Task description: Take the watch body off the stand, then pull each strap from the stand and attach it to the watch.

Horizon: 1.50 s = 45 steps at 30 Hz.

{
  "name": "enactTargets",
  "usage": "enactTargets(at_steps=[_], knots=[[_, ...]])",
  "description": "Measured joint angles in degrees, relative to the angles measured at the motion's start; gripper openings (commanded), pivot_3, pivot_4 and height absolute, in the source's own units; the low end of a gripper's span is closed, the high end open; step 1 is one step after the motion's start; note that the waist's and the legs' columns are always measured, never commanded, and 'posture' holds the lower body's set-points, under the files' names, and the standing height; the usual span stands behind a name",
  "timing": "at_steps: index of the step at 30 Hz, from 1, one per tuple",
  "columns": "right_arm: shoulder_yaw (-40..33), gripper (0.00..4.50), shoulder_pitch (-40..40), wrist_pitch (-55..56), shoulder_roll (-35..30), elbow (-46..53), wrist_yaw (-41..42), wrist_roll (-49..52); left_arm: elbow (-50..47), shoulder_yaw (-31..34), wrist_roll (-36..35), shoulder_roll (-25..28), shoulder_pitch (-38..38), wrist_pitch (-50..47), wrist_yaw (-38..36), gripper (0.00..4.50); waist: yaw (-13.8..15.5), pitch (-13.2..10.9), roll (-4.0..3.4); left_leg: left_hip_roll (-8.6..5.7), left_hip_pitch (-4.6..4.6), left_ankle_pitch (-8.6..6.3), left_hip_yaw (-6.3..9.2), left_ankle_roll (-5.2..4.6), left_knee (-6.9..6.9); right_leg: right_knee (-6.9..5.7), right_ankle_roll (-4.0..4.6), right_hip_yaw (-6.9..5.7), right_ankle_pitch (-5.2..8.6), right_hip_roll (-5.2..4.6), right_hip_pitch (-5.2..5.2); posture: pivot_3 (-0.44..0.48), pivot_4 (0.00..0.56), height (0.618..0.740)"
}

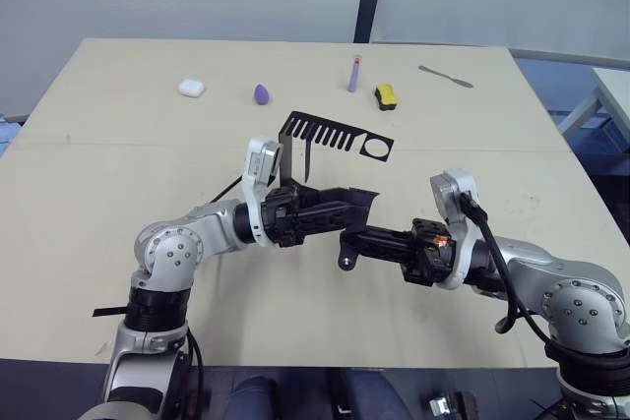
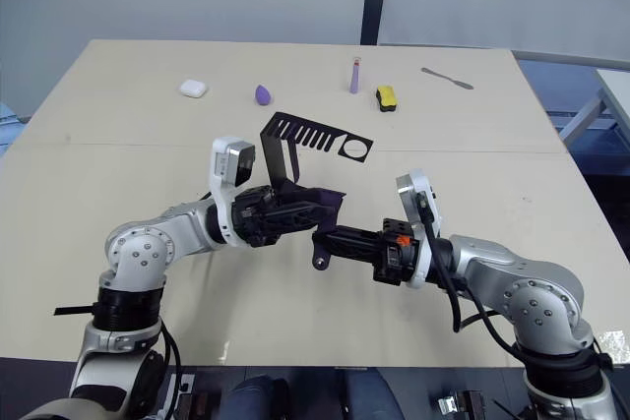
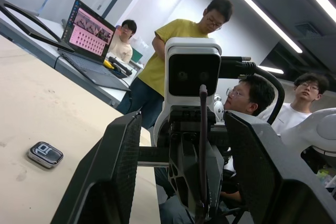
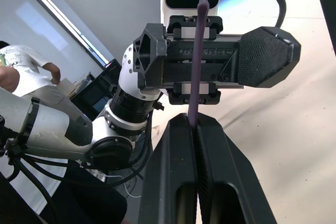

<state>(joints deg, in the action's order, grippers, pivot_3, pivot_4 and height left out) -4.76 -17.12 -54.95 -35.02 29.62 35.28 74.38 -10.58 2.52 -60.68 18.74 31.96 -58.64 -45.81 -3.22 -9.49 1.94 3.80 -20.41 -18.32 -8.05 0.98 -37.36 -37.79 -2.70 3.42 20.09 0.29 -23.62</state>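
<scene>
My right gripper (image 4: 195,129), low in the center of the frame, pinches a purple strap (image 4: 196,61) between pressed-together fingers. Just beyond, my left gripper (image 1: 340,206) faces it with fingers spread, the strap running up between them. The watch body (image 3: 45,154) lies flat on the table (image 1: 118,145). The stand (image 1: 335,135) sits behind, mid-frame.

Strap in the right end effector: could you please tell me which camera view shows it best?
The right wrist view: the strap runs lengthwise from the shut right end effector across the open left end effector. The left wrist view shows it edge-on, a thin line; the eye views, a purple patch between the arms.
</scene>
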Motion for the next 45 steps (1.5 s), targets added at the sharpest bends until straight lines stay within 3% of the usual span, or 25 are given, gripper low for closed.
enactTargets(at_steps=[2,28,31,45], knots=[[0.0,0.0,0.0,0.0,0.0,0.0,0.0,0.0,0.0,0.15,-0.05,0.0,-0.01,0.0,0.0,0.95,0.0,0.0,0.0,0.0,0.0,0.0,0.0,0.0,0.0,0.0,0.0,0.0,0.0,0.0,0.0,0.0,0.15,0.74],[0.0,0.0,0.0,0.06,0.21,-0.01,-0.02,0.0,0.03,0.91,-3.17,-2.01,-0.01,-1.58,3.13,0.95,0.01,0.0,0.0,0.0,0.0,0.0,0.0,0.0,0.0,0.0,0.0,0.0,0.0,0.0,0.0,0.0,0.15,0.74],[-0.01,0.0,0.0,0.07,0.23,-0.02,-0.06,0.0,-0.1,0.71,-3.13,-1.79,-0.13,-1.69,2.56,0.08,0.0,0.0,0.0,0.0,0.0,0.0,0.0,0.0,0.0,0.0,0.0,0.0,0.0,0.0,0.0,0.0,0.15,0.74],[-0.21,0.0,-0.02,0.17,0.7,-0.12,-0.7,0.18,-0.13,0.93,-4.43,-2.02,-0.36,-1.76,3.24,0.03,0.02,0.0,0.0,0.0,0.0,0.0,0.0,0.0,0.0,0.01,0.0,0.0,0.0,0.0,0.0,0.0,0.15,0.74]])
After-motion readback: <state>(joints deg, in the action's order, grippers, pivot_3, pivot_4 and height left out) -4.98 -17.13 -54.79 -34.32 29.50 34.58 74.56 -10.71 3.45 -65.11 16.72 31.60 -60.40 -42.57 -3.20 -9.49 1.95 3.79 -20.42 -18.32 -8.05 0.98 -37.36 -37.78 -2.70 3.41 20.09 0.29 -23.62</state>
